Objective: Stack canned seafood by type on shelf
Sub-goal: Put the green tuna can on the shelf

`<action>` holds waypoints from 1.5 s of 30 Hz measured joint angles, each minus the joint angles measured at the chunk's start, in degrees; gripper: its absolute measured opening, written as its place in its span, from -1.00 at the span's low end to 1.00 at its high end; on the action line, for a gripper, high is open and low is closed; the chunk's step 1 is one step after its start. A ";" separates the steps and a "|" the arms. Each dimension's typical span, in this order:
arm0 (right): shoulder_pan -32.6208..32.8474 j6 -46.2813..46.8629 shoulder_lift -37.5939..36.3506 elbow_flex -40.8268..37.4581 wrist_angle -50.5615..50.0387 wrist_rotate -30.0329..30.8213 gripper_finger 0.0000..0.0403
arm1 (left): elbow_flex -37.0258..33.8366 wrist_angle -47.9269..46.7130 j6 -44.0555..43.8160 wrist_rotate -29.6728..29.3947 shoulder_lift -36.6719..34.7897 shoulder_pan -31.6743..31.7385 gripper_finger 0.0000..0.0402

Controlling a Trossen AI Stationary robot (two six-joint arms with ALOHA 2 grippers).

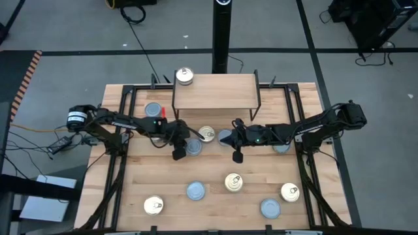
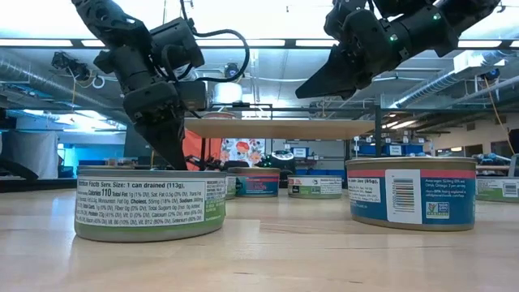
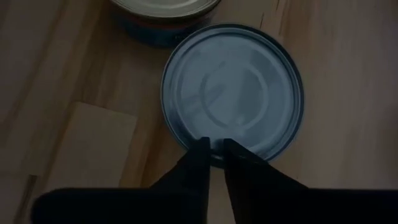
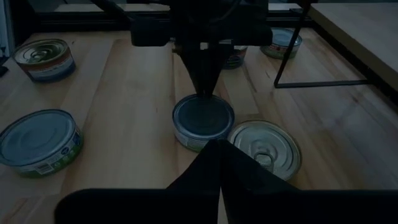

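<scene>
A flat round tin with a white and green nutrition label [image 2: 150,209] lies nearest the low camera, a blue-labelled flat tin [image 2: 412,193] beside it. More tins are scattered over the slatted wooden counter [image 1: 215,202], and one gold-topped tin [image 1: 184,76] sits on the small light-wood shelf on black legs [image 1: 215,91]. In front of the shelf, a blue-grey-topped tin [image 3: 233,93] touches a gold pull-tab tin [image 4: 264,147]. The left pincer [image 3: 213,155] hangs over its rim, fingers parted by a narrow slit, grasping nothing. The right pincer [image 4: 219,163] hovers clenched and empty nearby.
</scene>
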 joint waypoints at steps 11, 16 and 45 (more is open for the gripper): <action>2.00 0.42 0.00 0.00 -0.96 -0.02 -0.93 | -3.97 6.51 0.21 -0.61 -0.01 -0.77 -0.98; 2.15 3.30 0.00 0.00 -1.62 -0.04 -0.92 | -4.16 6.70 0.19 -2.50 -0.01 -1.87 -0.99; 2.88 5.77 3.83 8.14 -9.02 -0.14 -0.93 | -5.03 10.00 1.72 -9.25 -4.62 -5.66 -1.00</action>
